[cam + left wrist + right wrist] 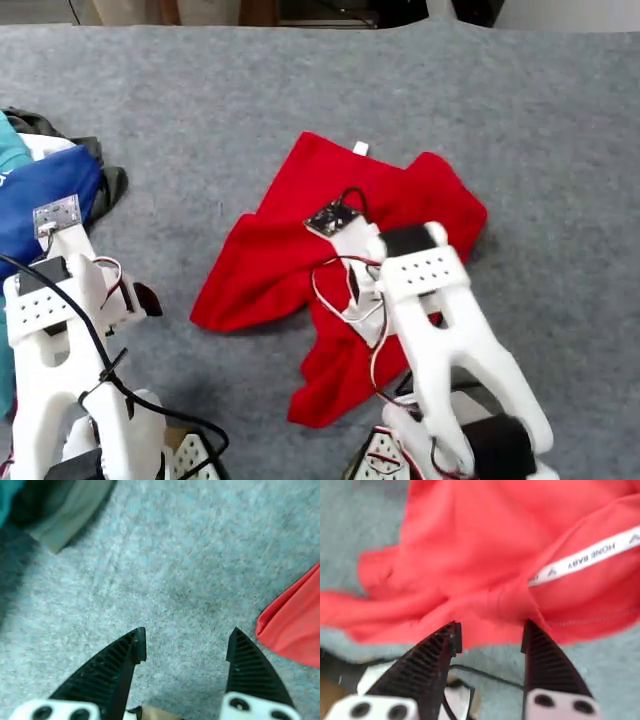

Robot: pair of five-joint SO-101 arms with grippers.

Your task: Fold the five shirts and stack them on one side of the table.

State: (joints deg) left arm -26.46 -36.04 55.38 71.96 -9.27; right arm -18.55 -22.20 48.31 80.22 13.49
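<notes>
Right tool (491, 632), jaws apart, hangs over the crumpled red shirt (270, 265); left tool (187, 640), at its eight o'clock, likewise spread above the table (520, 110).

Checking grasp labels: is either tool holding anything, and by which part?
Nothing is held. The left tool is open over the table; the right tool is open above the red shirt, not gripping it.

white lettered tape (585, 556) on red shirt (485, 545), small white tag (360, 148) at edge
</notes>
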